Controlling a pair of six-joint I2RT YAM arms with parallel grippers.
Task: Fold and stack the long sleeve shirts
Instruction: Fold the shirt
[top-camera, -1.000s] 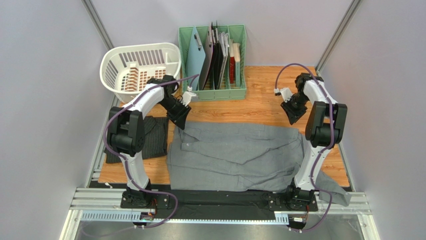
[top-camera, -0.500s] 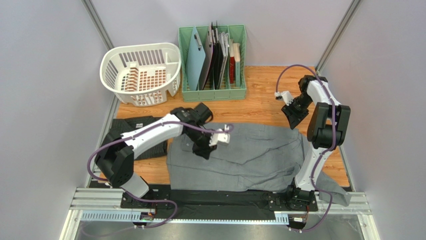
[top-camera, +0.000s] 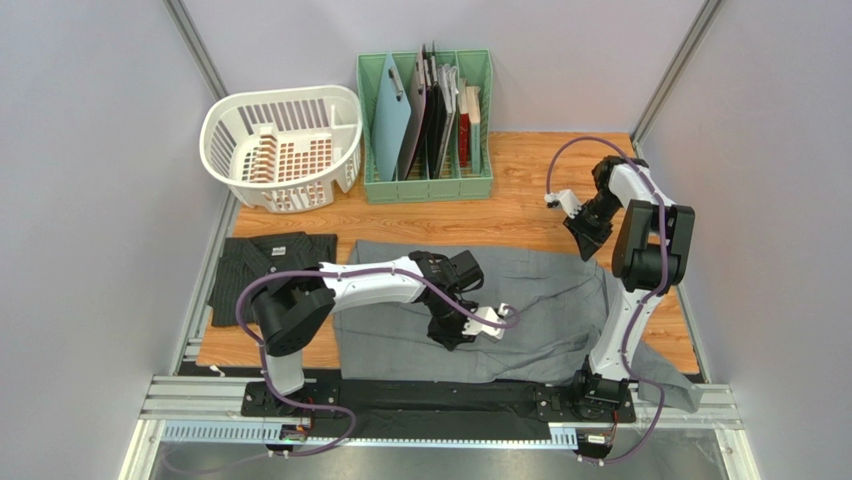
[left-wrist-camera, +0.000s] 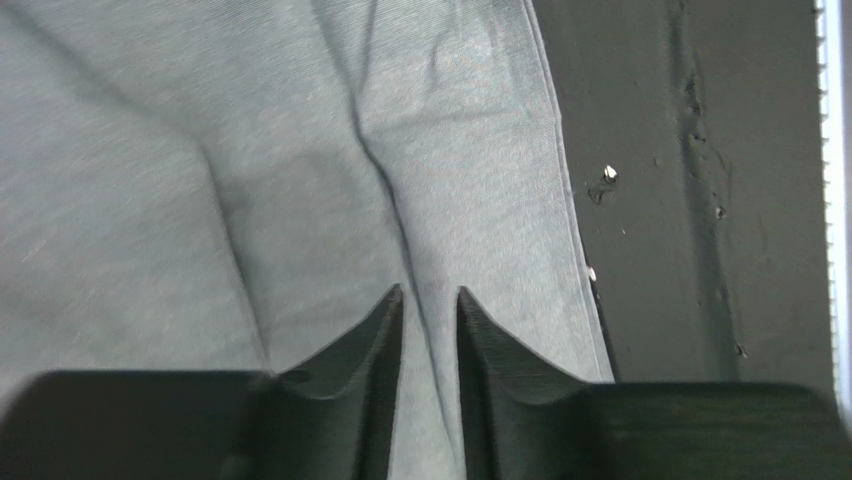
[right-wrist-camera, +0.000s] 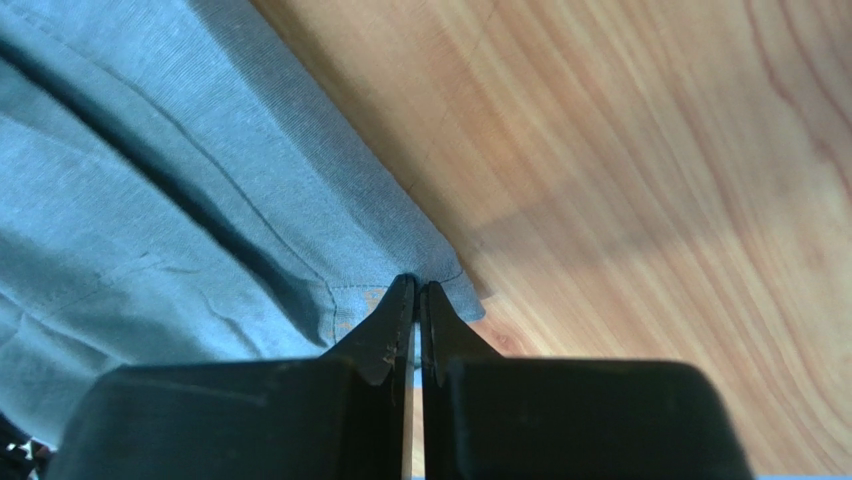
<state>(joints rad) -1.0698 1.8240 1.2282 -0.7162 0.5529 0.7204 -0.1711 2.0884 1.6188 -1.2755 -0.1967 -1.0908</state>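
The grey long sleeve shirt lies spread across the middle of the wooden table. The dark pinstriped shirt lies folded at the left. My left gripper reaches over the grey shirt's near middle. In the left wrist view its jaws stand narrowly open, and a crease of the grey cloth runs between the tips. My right gripper is at the shirt's far right corner. In the right wrist view it is shut, tips pinched on the hem corner of the grey cloth.
A white laundry basket and a green file rack stand at the back. A black strip runs along the near edge, beside the shirt's hem. A grey sleeve hangs over the near right corner.
My left arm swung from the shirt's far left corner across to its near middle, uncovering the dark shirt. The right gripper moved slightly and closed at the far right corner.
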